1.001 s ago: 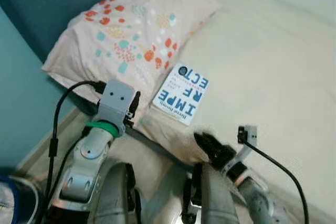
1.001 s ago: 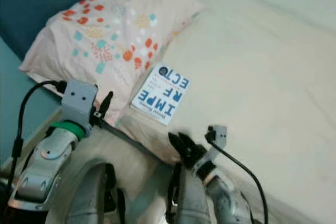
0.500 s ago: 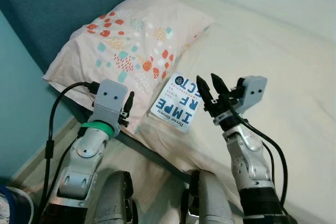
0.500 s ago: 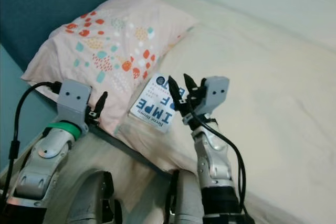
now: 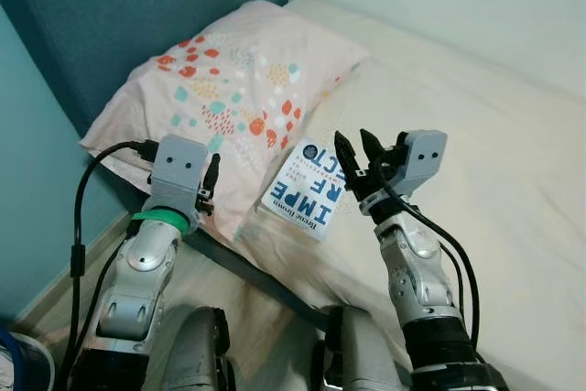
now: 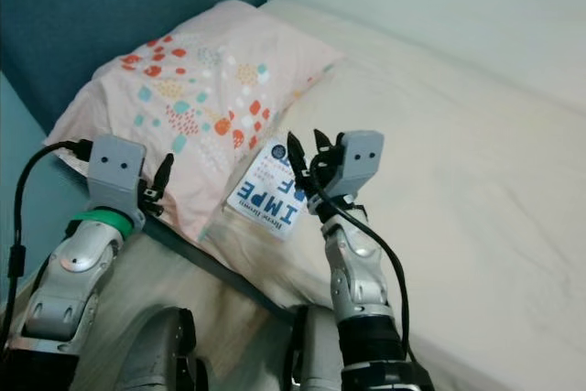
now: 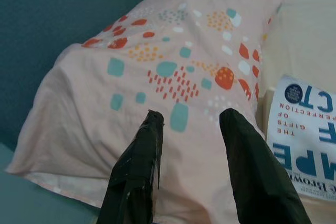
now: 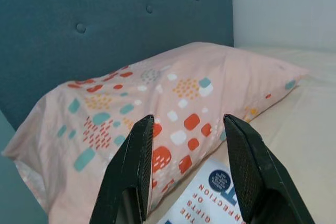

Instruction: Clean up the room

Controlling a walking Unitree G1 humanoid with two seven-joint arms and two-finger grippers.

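Now both grippers, left (image 5: 212, 180) and right (image 5: 352, 155), gape over cream bed (image 5: 476, 125), teal headboard (image 5: 137, 25) behind

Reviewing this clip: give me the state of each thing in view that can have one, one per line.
Book: closed, lying flat on the bed beside the pillow, cover up, not held.
Pillow: lying at the head of the bed against the headboard.
Left hand: open, empty, raised near the pillow's edge.
Right hand: open, empty, raised over the book.
Bed: sheet smooth, mostly bare.
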